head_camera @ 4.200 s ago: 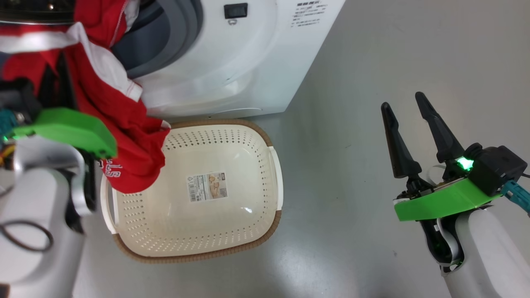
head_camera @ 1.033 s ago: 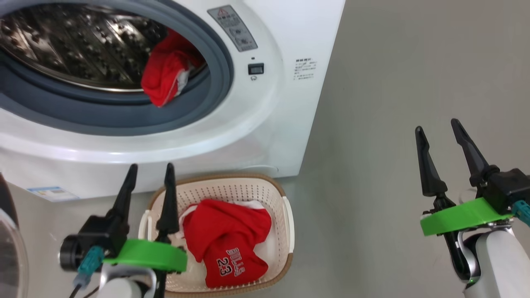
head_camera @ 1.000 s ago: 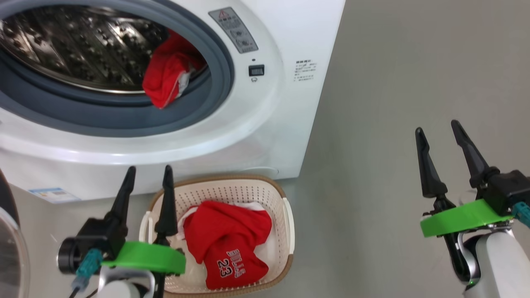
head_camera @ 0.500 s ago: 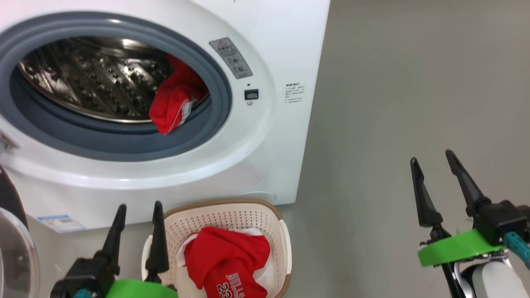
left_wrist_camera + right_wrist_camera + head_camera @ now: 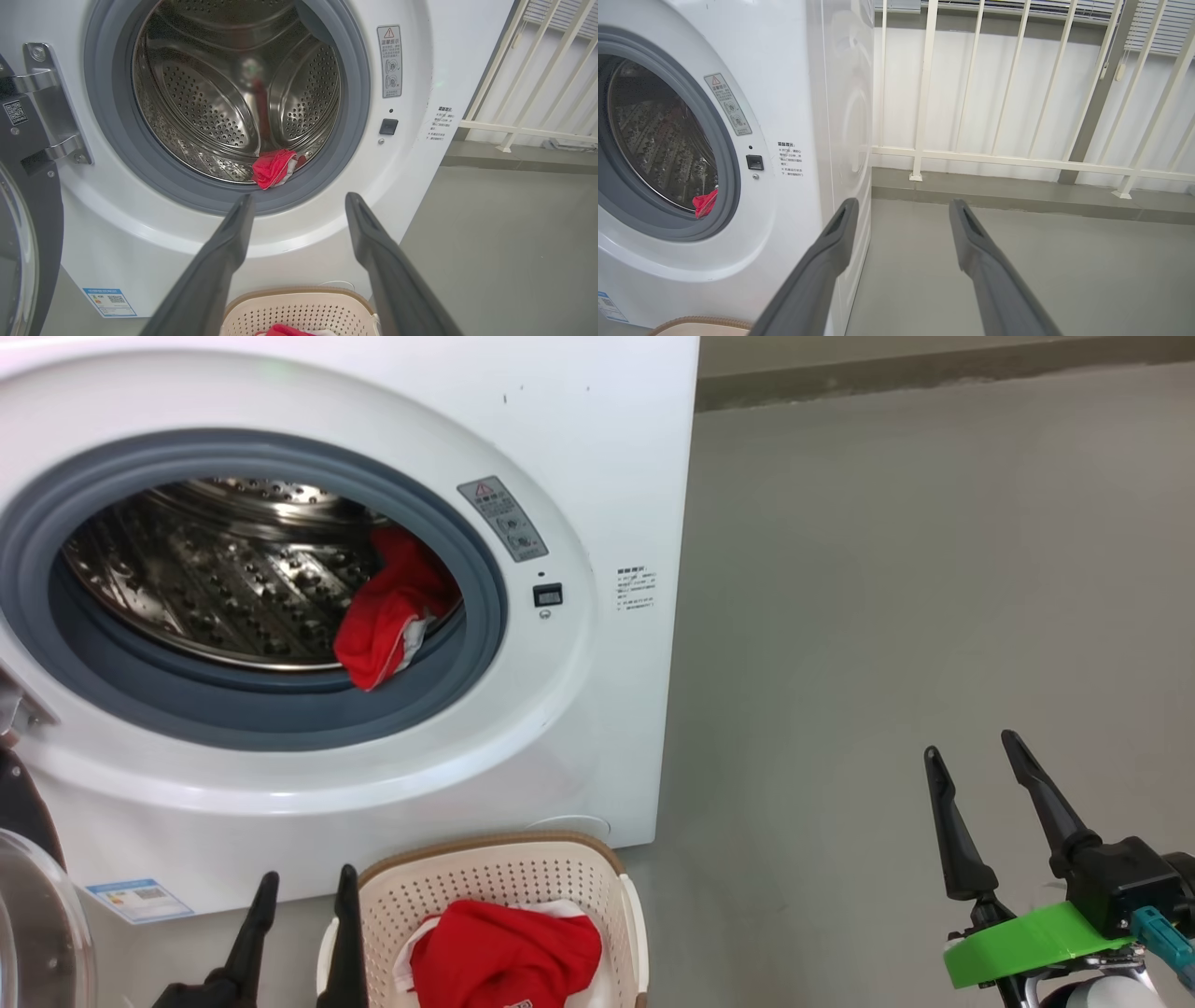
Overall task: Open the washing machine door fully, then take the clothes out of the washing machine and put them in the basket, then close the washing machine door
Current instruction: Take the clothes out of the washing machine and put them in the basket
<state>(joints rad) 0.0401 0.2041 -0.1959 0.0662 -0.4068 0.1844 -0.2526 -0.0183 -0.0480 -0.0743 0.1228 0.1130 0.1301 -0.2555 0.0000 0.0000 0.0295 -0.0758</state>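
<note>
Drum [image 5: 205, 102] perf. steel | clothes [image 5: 273, 167] red, crumpled | L end effector [image 5: 300, 198] spread | R end effector [image 5: 903, 203] spread

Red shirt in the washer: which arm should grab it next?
Probably the left. The left claw is open and points straight at the red shirt in the washing machine. The right claw points past its side, toward the railing.

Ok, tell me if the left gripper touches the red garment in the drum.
Apart. Head view: the left gripper sits low beside the basket, with washing machine front between it and the red garment.
</note>
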